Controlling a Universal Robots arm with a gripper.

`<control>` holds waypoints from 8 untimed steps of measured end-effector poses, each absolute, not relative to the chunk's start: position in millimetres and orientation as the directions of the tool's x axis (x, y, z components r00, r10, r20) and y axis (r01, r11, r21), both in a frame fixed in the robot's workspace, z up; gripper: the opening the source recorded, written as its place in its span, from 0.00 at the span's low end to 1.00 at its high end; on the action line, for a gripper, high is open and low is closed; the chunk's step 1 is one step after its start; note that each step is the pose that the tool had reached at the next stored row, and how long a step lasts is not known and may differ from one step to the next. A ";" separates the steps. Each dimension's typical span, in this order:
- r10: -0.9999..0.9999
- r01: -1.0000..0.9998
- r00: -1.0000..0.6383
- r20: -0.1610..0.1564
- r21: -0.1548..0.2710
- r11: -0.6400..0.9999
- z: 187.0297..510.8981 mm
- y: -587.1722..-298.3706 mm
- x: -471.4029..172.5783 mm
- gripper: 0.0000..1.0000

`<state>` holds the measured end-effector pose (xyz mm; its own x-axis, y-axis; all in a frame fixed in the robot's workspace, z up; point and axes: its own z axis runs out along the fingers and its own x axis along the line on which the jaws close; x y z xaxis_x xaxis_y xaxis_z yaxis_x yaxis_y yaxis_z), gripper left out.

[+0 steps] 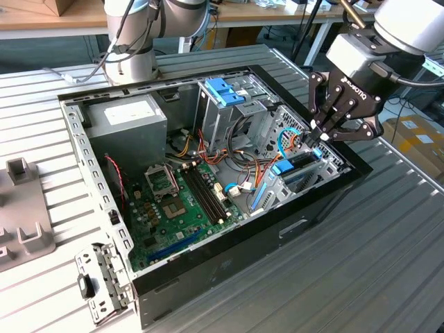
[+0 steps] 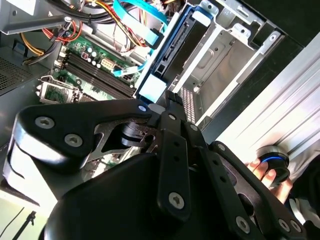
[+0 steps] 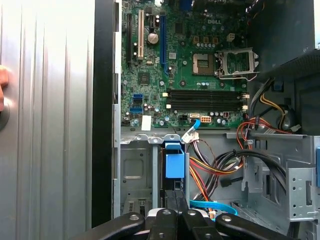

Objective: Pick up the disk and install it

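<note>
The claw [image 1: 320, 135] was pressed together above the disk [image 1: 295, 168], which stood on edge in a bay at the computer case's [image 1: 277, 229] front corner, its lower part hidden by the metal cage [image 3: 137, 172].

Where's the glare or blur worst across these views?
Second wrist view: table blown out white, end effector close and soft. First wrist view: table bright, motherboard evenly lit and sharp. Exterior view: even lighting, case interior shadowed near the disk.
</note>
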<state>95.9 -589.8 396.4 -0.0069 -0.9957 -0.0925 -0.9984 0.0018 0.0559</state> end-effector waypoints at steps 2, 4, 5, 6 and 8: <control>-0.996 -0.998 -0.007 -0.093 0.057 0.002 396.1 -589.8 99.4 0.11; -0.996 -0.998 -0.007 -0.092 0.057 0.002 396.0 -589.8 102.1 0.11; -0.996 -0.998 -0.007 -0.092 0.058 0.002 395.8 -589.8 104.0 0.11; -0.996 -0.998 -0.007 -0.093 0.058 0.002 395.7 -589.7 105.1 0.11; -0.996 -0.998 -0.007 -0.093 0.059 0.002 395.3 -589.8 108.1 0.11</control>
<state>108.1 -589.8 395.3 -0.0072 -0.9957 -0.0926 -0.9983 0.0018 0.0591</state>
